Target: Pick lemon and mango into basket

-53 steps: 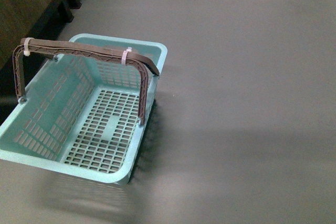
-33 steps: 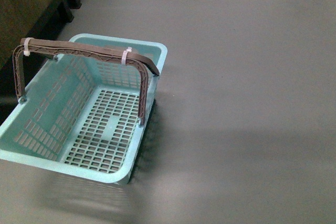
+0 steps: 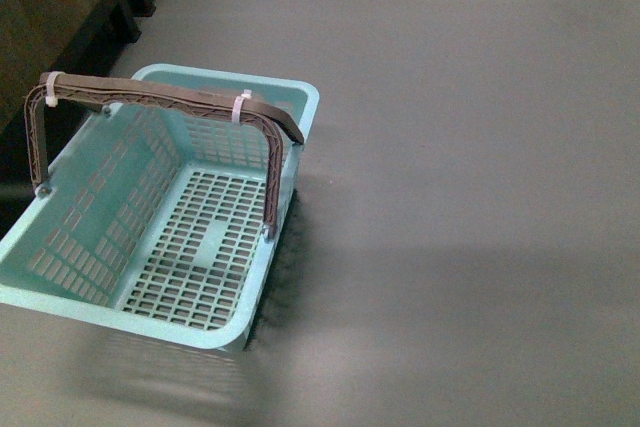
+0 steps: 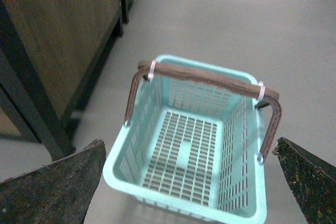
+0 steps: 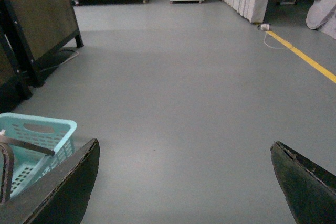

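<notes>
Left pincer point(image 4: 190, 145): fingers spread wide, grips nothing, touches nothing; hangs above basket point(image 4: 137, 129).
Right pincer point(image 5: 185, 144): fingers spread wide, grips nothing; over bare grey floor point(image 5: 178, 93), basket off to its side.
Basket: aqua, slotted walls, stands upright on floor, left of centre in front view.
Brown handles point(image 3: 160, 99): raised, meeting over basket, bound by white zip ties point(image 3: 240, 105).
Dark cabinet point(image 3: 40, 17): near basket, on its left.
Yellow floor line point(image 5: 310, 61): far off.
</notes>
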Controlling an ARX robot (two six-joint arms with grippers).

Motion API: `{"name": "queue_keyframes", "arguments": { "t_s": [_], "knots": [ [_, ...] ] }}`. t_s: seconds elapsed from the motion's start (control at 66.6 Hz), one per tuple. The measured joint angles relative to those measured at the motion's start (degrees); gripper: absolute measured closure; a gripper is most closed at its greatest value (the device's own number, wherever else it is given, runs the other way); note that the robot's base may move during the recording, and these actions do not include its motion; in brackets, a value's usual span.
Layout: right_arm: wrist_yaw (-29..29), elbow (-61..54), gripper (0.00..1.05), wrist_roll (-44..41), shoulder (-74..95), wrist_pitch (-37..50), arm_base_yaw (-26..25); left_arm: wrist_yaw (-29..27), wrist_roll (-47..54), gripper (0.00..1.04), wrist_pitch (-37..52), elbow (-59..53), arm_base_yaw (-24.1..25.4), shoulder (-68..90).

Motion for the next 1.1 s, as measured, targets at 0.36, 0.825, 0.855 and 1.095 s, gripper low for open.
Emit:
{"name": "queue_keyframes", "arguments": {
  "t_s": [0.36,0.825,0.855,1.095],
  "knots": [
    [0.0,0.0,0.09,0.0,0.0,0.0,0.0,-3.0,-27.5,0.07,27.4,11.2,-4.7,49.5],
    [-0.1,0.0,0.09,0.0,0.0,0.0,0.0,-7.5,-57.7,0.07,38.2,34.6,-10.7,96.0],
    [0.0,0.0,0.09,0.0,0.0,0.0,0.0,-7.5,-58.4,0.07,38.2,36.5,-11.4,97.6],
    [-0.1,0.0,0.09,0.0,0.0,0.0,0.0,-7.0,-62.5,0.07,37.8,46.4,-13.0,103.7]
  ]
}}
